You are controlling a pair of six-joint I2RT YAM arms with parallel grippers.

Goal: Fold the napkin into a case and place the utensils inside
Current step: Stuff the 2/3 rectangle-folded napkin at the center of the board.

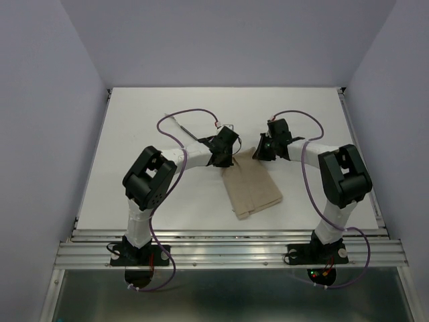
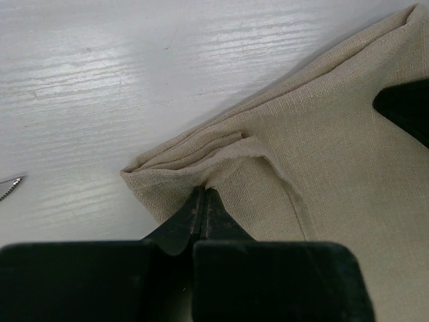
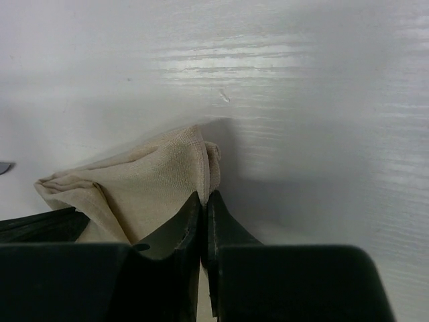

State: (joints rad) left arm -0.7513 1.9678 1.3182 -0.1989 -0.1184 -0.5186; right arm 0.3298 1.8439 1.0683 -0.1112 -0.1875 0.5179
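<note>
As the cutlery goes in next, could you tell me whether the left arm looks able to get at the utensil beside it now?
Probably not yet: the left tool is shut on the napkin, so it must let go first. The utensil itself lies uncovered close by.

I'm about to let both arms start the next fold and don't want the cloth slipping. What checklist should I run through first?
1. Left gripper shut on a far corner of the beige folded cloth napkin: ok.
2. Right gripper shut on the other far corner: ok.
3. Every cloth layer caught in each grip: cannot tell.
4. Napkin's near end lying flat on the white table: ok.
5. Serrated silvery utensil tip apart from the cloth: ok.
</note>
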